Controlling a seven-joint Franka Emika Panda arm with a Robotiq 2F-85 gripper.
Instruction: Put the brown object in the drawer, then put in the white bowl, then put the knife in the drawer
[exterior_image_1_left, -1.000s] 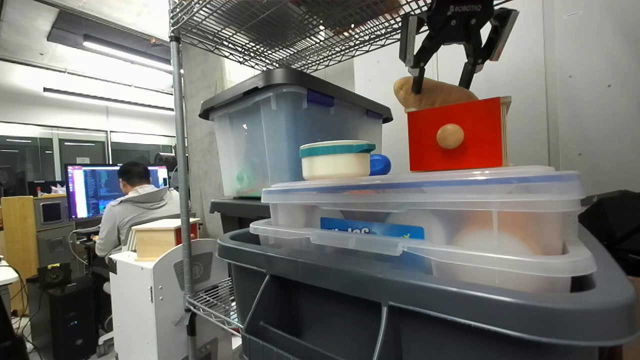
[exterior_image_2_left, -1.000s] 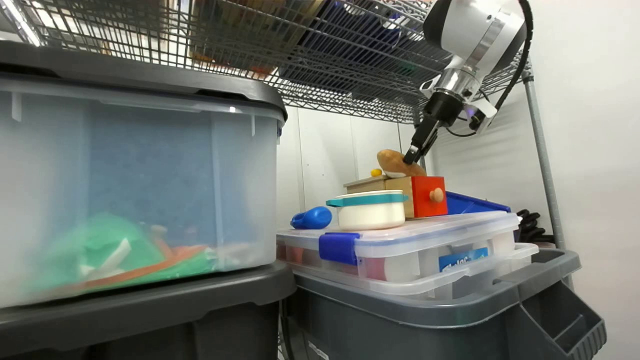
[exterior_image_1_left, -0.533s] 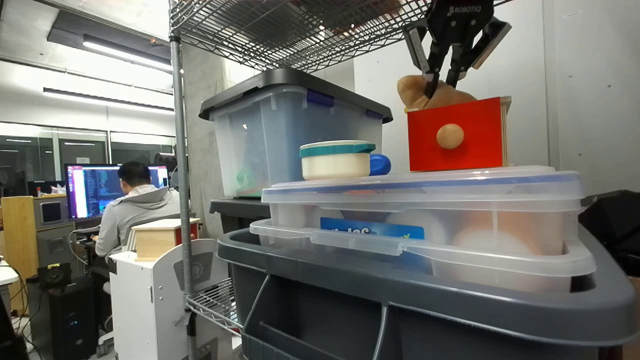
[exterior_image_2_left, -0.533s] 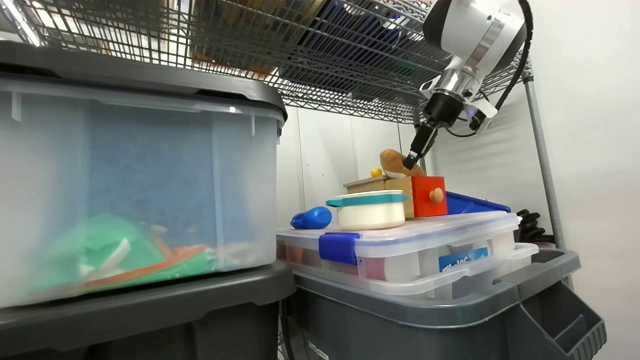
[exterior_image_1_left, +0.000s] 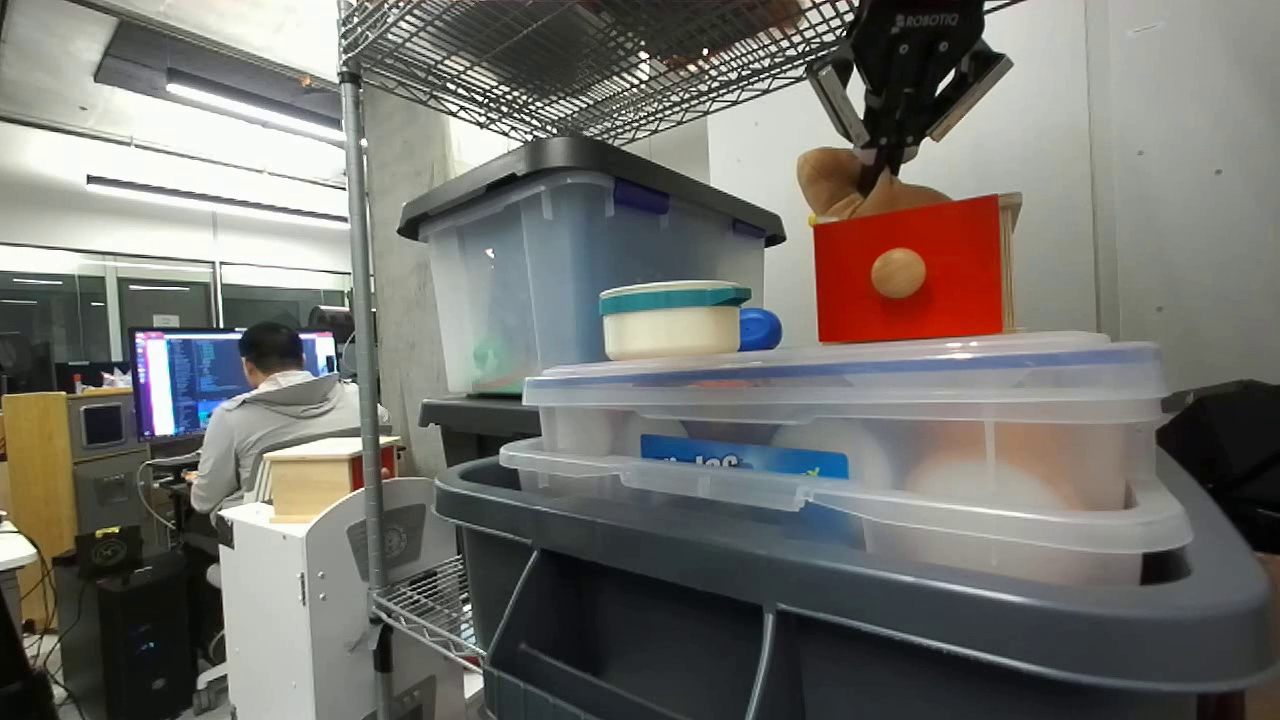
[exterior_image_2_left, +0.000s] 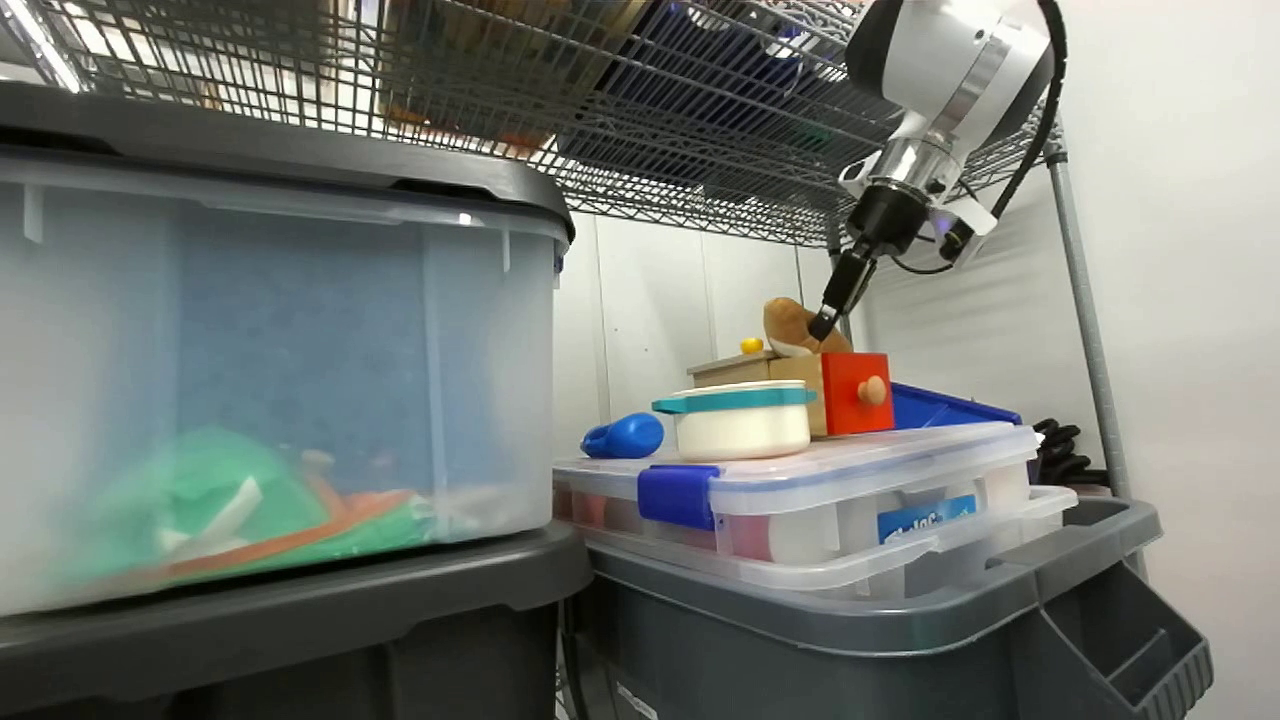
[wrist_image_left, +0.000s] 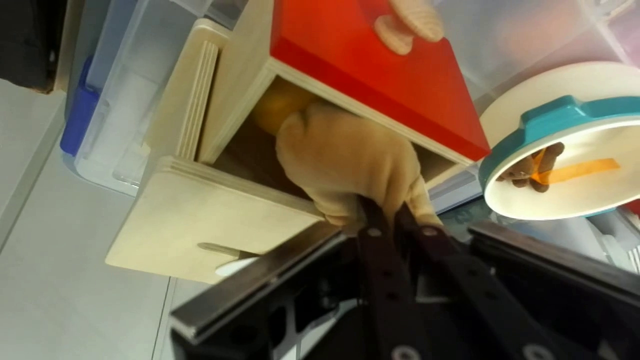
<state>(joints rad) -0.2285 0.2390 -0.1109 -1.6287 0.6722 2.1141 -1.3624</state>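
The brown object, a soft tan lump, bulges out of the top of the pulled-out drawer, which has a red front and a round wooden knob. My gripper is shut on the brown object, pinching a fold of it; the fingertips sink partly into the cloth. In both exterior views the lump stands above the drawer's edge, and its lower part is hidden inside. The white bowl, with a teal rim, stands beside the drawer; small brown pieces and an orange strip show inside it. I cannot make out the knife.
A wide see-through tub supports the drawer unit and bowl. A blue item lies by the bowl. A small yellow item shows behind the lump. A tall lidded tub stands alongside, under a wire shelf.
The gripper's fingers have come together from a wide stance over the brown object to a pinch. The lump has creased between them and its free end has tipped up slightly.
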